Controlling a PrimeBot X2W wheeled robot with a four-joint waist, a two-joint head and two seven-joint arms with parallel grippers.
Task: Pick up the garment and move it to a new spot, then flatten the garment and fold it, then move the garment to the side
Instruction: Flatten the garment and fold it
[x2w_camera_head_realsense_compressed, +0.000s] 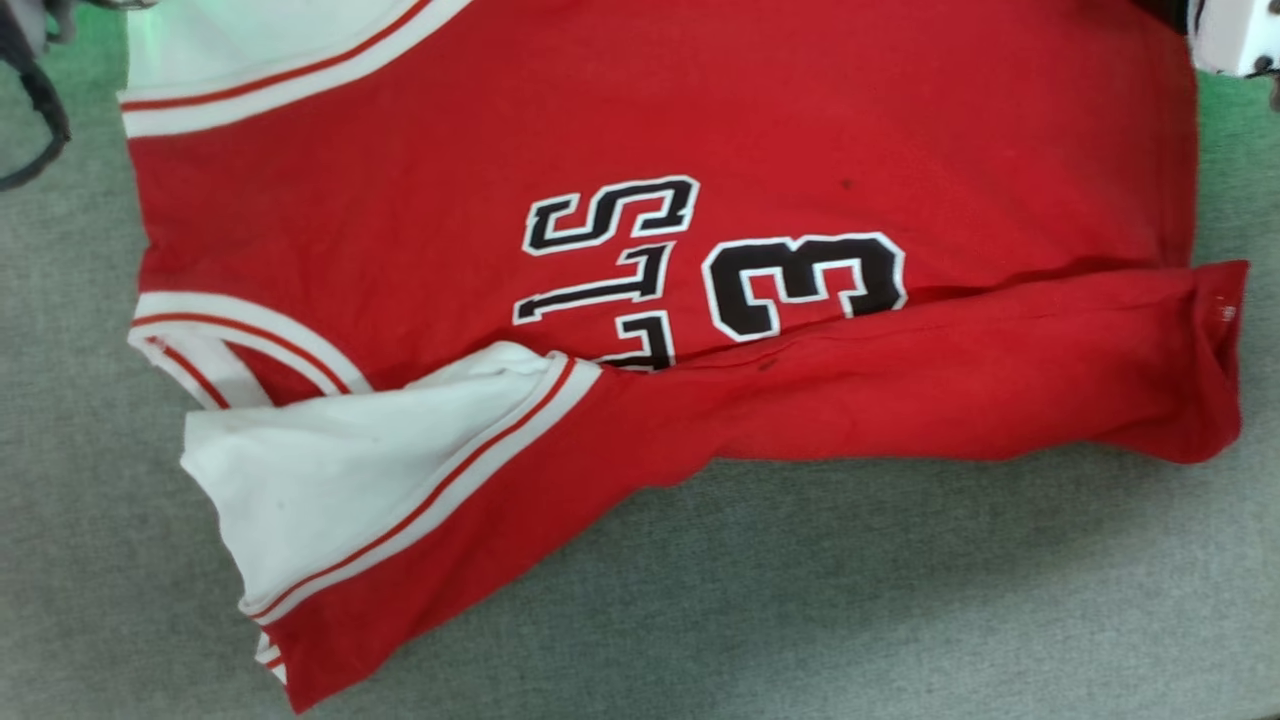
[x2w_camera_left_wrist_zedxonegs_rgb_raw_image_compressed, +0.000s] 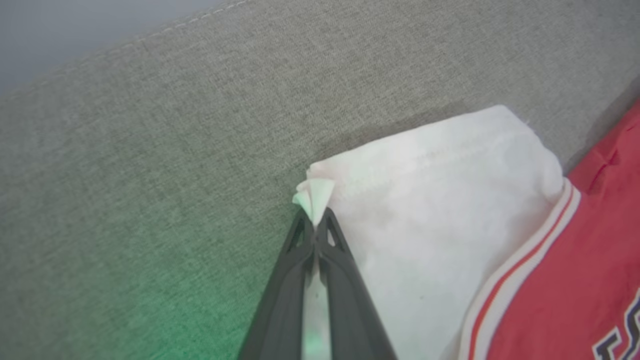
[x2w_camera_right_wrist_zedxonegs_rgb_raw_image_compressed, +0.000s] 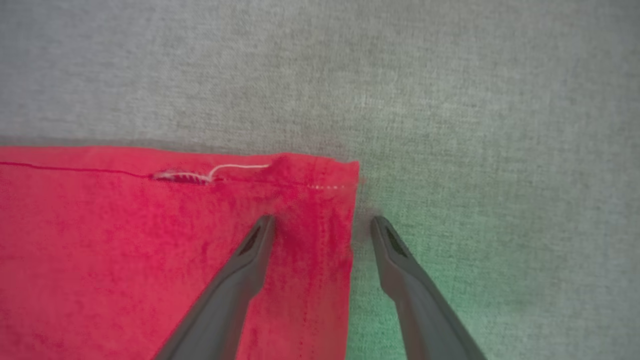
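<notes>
Left wrist view: left end effector clamped on a thin pinch of the red jersey at its tips; pulling may slip it. Right end effector stands apart, astride its red corner.

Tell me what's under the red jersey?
The red jersey lies on a grey woven cloth surface, which shows beside it. Right beneath the jersey nothing can be seen; its own folded-over edge also hides part of the black lettering.
</notes>
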